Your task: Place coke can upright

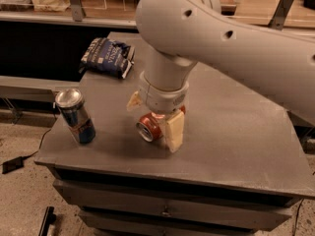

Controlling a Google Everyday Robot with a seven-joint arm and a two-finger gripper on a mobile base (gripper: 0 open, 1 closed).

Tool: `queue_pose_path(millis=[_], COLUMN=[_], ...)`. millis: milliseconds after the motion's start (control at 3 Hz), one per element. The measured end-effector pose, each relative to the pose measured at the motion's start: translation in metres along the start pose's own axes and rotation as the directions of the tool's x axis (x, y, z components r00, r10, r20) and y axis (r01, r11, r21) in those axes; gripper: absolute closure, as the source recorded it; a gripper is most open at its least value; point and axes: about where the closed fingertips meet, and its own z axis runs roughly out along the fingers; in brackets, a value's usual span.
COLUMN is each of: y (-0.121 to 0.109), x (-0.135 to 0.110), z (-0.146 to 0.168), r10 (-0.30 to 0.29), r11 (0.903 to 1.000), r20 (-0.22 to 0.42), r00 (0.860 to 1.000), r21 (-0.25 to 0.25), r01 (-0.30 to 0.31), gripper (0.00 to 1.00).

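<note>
On the matte, speckled grey desk (236, 132): a red coke can (149, 128) on its side just left of centre, its round silver top turned toward the front-left edge. Straddled from above by the pincer (153, 124) of a smooth pale arm, with cream pads (175, 131) spread to either side and the near one just beside the can. Near the left edge, a tall blue-and-silver can (76, 116); at the back-left corner, a crumpled dark bag (107, 57). Wide bare surface to the right.
</note>
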Motion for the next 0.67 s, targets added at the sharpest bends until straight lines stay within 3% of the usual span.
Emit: queue_pose_path(millis=[333, 667], y=[0.002, -0.002], x=[-0.006, -0.013], z=[-0.006, -0.026], r10=[-0.02, -0.019], r11=[0.9997, 0.9984], r20=[-0.035, -0.037], r00=[0.999, 0.999], r21=[0.016, 0.052], r01=[0.02, 0.021], gripper=[0.5, 0.73])
